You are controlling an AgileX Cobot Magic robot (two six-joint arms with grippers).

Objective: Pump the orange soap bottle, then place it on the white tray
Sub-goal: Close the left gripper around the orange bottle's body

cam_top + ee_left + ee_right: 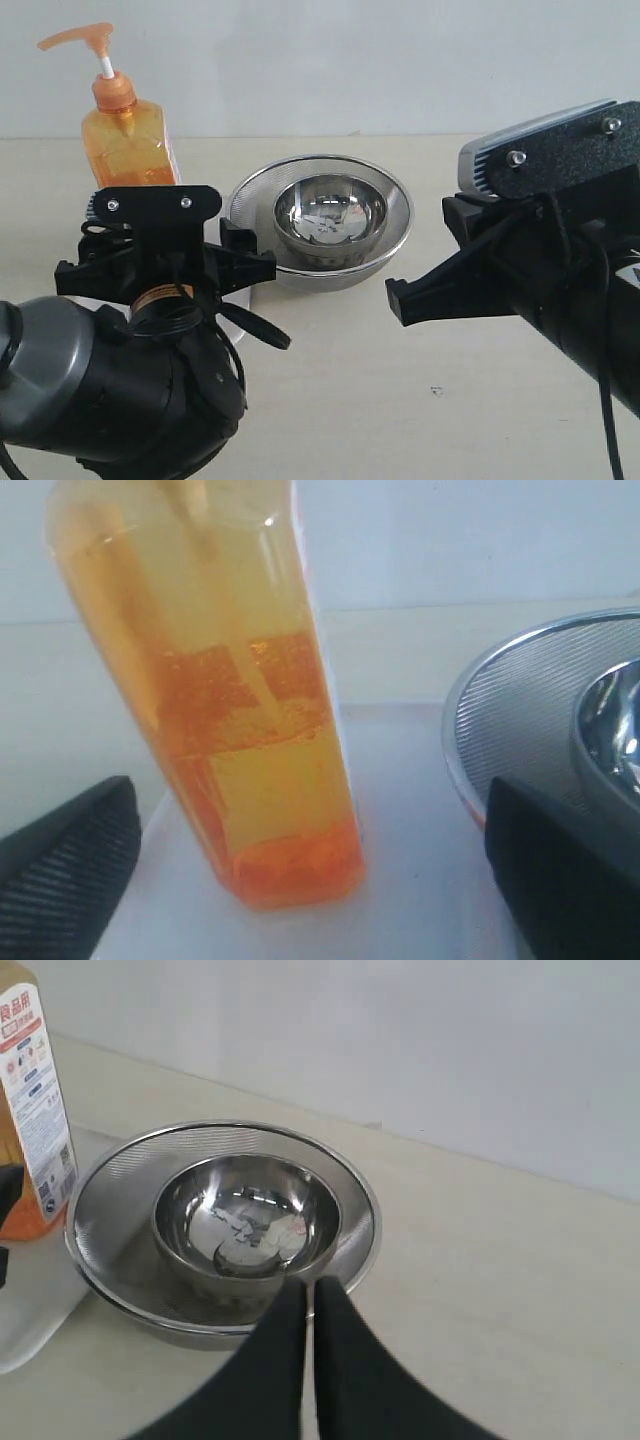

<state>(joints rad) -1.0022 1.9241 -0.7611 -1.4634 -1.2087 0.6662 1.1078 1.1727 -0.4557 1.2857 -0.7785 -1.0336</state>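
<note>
Upper left of frame: the orange soap bottle (128,135) stands on the white tray (400,780), just beyond the parted jaws of the left gripper (165,268), clear of both. The right gripper (308,1295), jaws pressed together, hangs at right. Risk: a sideways retreat could clip the tall bottle and topple it against the steel bowls (330,215).

Beige table (420,400): white tray (30,1315), steel mesh bowl (397,215) just beside it.

Lab test bench: bare beige tabletop (400,400), blank white wall (400,60).
</note>
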